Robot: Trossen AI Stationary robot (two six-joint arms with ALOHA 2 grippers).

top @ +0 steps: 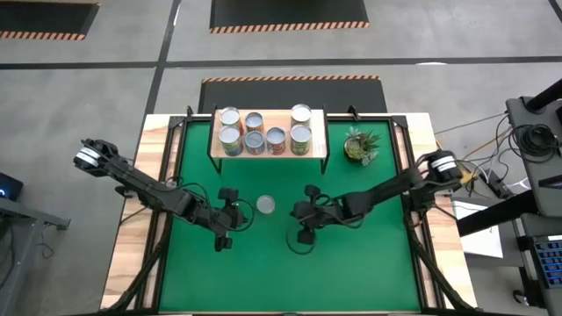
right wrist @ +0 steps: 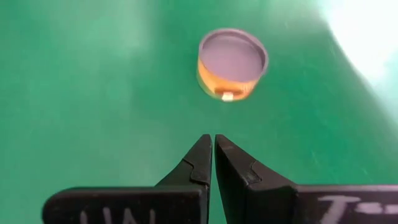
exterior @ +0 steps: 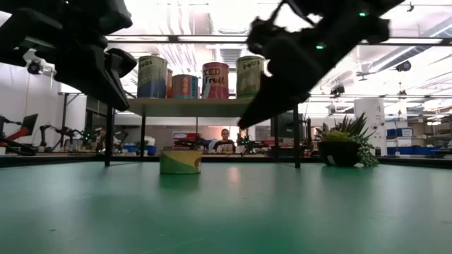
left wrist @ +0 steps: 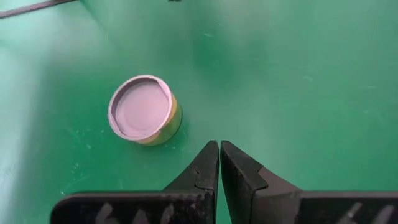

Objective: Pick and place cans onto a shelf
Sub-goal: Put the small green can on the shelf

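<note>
One short can (top: 265, 205) with a silver top and a yellow-orange label stands upright on the green table, in front of the shelf (top: 211, 145). It also shows in the low view as the can (exterior: 181, 161). The shelf, a light-wood board on thin black legs, carries several upright cans (top: 263, 133) at the far middle of the table. My left gripper (left wrist: 219, 148) is shut and hangs just left of the short can (left wrist: 144, 110), clear of it. My right gripper (right wrist: 213, 140) is shut and hangs just right of the can (right wrist: 231, 62), pointing toward it.
A small potted green plant (top: 360, 145) stands to the right of the shelf. The wooden table edges (top: 132, 246) frame the green mat. Open green surface (top: 281, 272) lies toward the near edge. A person sits in the room beyond the table (exterior: 224, 140).
</note>
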